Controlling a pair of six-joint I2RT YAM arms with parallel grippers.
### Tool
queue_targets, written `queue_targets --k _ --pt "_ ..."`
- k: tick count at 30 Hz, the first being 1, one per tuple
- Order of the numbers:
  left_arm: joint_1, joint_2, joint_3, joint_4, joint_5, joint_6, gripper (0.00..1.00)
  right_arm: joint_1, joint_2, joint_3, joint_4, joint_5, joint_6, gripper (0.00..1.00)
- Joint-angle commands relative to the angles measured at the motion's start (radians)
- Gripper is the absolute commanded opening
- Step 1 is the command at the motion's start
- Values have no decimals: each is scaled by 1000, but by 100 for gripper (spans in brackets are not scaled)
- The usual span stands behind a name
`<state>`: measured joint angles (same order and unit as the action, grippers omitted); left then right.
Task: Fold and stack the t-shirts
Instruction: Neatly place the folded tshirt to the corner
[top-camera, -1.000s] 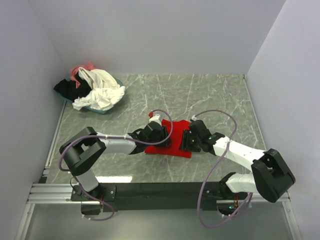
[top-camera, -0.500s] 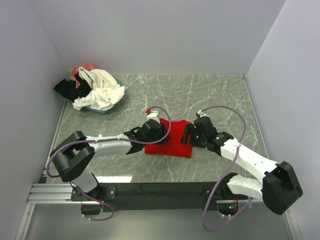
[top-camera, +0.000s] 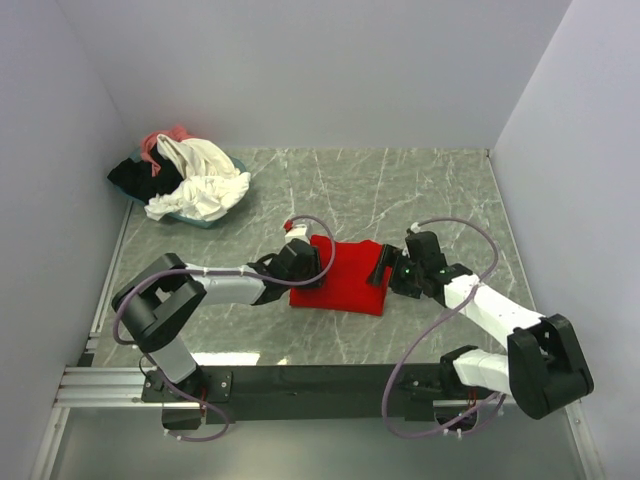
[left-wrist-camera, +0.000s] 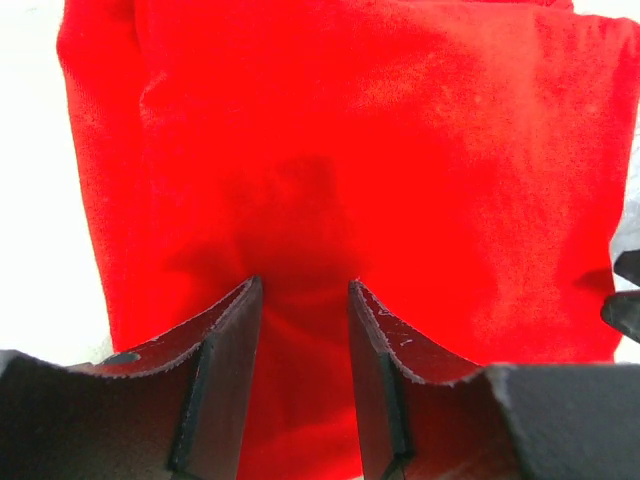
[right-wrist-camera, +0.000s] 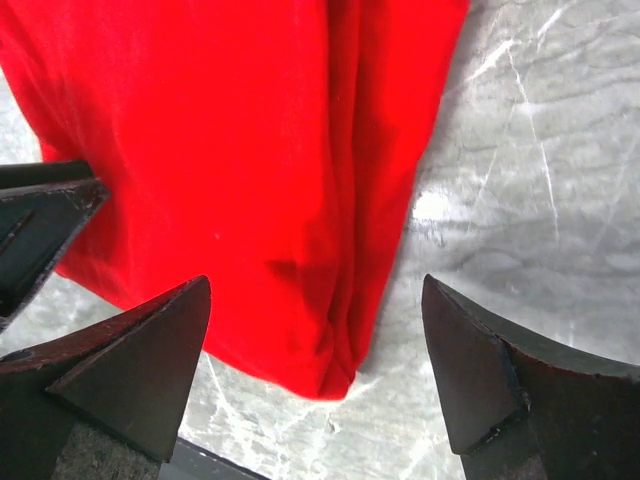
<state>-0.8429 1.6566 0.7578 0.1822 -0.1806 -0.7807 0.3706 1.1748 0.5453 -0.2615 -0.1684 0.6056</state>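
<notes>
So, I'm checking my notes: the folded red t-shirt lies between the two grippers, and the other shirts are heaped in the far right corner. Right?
Not quite. The top external view shows the heap of other shirts in the far left corner. The folded red t-shirt does lie between the left gripper and right gripper.

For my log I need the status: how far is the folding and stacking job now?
Done: the red shirt lies folded into a compact rectangle. In hand: the left gripper and right gripper, both open, sit at its side edges, gripping nothing. Left: the white shirt, black shirt and pink shirt lie crumpled in the tray, unfolded; no stack yet.
</notes>
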Motion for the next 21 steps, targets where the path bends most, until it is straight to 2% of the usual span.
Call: queue_targets --k 1,13,21 --pt "-2 38 -11 20 13 20 46 -39 26 -28 91 -66 8 93" --pt "-2 43 -72 74 46 -6 45 -65 201 -97 301 -163 118 95" --pt "-4 34 -80 83 64 -18 45 27 261 -45 312 -93 143 95"
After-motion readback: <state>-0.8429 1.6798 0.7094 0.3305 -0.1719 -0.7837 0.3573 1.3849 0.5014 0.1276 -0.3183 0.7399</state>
